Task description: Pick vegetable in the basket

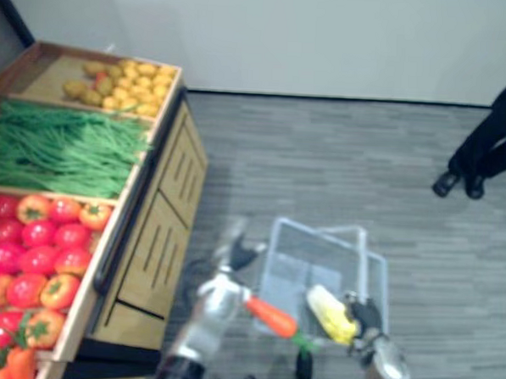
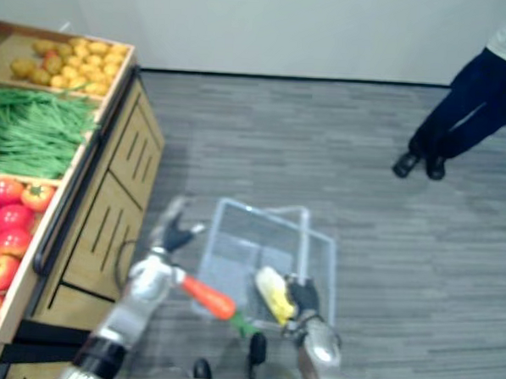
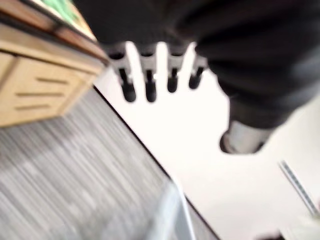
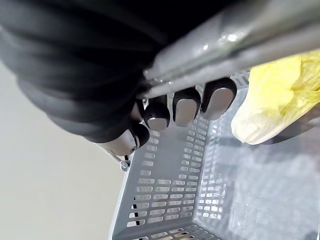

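A pale grey-blue basket [image 1: 286, 242] hangs low over the floor beside the produce stand. My right hand [image 1: 367, 318] is shut round its metal handle [image 4: 240, 30], with the fingers [image 4: 186, 107] curled under the bar. A yellow Chinese cabbage [image 1: 331, 314] lies in the basket next to that hand. An orange carrot [image 1: 272, 316] with a green top sits across the basket's near left corner, right beside my left wrist; I cannot tell whether it rests inside. My left hand [image 1: 237, 252] hovers at the basket's left edge, its fingers [image 3: 150, 80] straight and holding nothing.
The wooden stand [image 1: 153, 235] on the left has bins of potatoes [image 1: 127, 83], green beans [image 1: 60, 150] and tomatoes [image 1: 33, 254]. A person's dark legs and shoes [image 1: 484, 146] stand at the far right on the grey floor.
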Robot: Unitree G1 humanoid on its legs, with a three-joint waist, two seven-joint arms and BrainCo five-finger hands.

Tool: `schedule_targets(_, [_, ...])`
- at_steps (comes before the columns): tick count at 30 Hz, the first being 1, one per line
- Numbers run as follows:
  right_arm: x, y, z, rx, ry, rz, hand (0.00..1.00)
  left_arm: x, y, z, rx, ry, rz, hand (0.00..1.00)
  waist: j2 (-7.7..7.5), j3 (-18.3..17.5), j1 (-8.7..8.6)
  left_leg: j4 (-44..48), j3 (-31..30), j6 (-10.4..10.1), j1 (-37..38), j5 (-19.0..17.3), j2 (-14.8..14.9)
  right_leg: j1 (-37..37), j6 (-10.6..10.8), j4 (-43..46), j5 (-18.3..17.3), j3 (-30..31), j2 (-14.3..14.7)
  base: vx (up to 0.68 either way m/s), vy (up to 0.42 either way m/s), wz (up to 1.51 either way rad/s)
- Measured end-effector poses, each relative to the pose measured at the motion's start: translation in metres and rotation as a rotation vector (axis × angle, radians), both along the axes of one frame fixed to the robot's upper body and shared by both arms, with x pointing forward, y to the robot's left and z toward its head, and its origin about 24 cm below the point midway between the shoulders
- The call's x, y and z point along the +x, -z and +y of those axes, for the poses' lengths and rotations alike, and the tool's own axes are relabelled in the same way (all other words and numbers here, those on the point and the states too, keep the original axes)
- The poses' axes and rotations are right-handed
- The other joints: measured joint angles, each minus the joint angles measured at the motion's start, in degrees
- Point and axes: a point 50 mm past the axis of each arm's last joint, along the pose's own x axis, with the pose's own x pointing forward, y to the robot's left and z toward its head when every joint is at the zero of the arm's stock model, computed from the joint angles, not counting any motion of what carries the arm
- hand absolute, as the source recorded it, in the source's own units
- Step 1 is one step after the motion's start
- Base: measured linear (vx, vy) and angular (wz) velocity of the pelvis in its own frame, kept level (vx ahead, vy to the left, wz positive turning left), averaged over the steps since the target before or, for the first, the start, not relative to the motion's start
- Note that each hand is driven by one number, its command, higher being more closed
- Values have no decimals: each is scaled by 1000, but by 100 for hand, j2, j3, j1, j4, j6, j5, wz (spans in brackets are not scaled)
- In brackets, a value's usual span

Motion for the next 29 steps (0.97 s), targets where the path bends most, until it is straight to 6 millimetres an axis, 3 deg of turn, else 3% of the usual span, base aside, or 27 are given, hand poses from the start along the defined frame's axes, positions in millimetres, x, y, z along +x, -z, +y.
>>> schedule_targets(3, [-12, 11, -26, -59, 122, 76, 100, -16, 0, 35, -89, -125, -2, 0, 69, -34, 58, -93, -28, -13, 82, 50, -5, 57, -1, -2, -1, -33, 0, -9, 17, 6])
schedule_targets(9, [-35, 32, -48, -132, 215, 221, 100, -33, 8, 57, -150, -246, 5, 0, 163, -111, 134, -91, -140, -34, 90, 52, -6, 133, 26, -3, -44, -141, -12, -29, 18, 9])
schedule_targets(12, [-50, 43, -61, -154, 274, 305, 100, -45, 35, 77, -139, -376, 114, 0, 195, -134, 134, -100, -151, -60, 144, 59, 1, 185, 17, -3, -55, -165, -6, 0, 0, 0])
schedule_targets(14, [-64, 53, -67, -162, 312, 382, 100, -65, 74, 88, -96, -459, 322, 0, 200, -192, 133, -159, -149, -87, 185, 79, 2, 213, 29, -3, -102, -167, 0, 0, 0, 0])
schedule_targets(19, [-81, 68, -73, -144, 371, 502, 100, -125, 143, 87, -52, -469, 768, 0, 168, -247, 136, -175, -118, -104, 228, 85, 22, 217, 12, -3, -114, -151, 20, 10, 8, -2])
schedule_targets(21, [-87, 73, -75, -140, 391, 550, 100, -161, 164, 84, -76, -460, 953, 0, 162, -248, 137, -179, -71, -130, 319, 58, 43, 287, 7, -3, -124, -109, 42, 31, 30, -10])
schedule_targets(24, [-91, 76, -76, -125, 420, 577, 100, -193, 176, 79, -135, -456, 1099, 0, 158, -258, 148, -172, 19, -159, 384, 4, 71, 318, -7, -3, -151, -28, 76, 14, 20, -14])
schedule_targets(29, [-94, 76, -80, -127, 450, 585, 100, -203, 183, 63, -210, -406, 1166, 0, 166, -265, 147, -174, 21, -171, 391, -6, 79, 335, -14, -3, -157, -28, 82, 24, 21, -2])
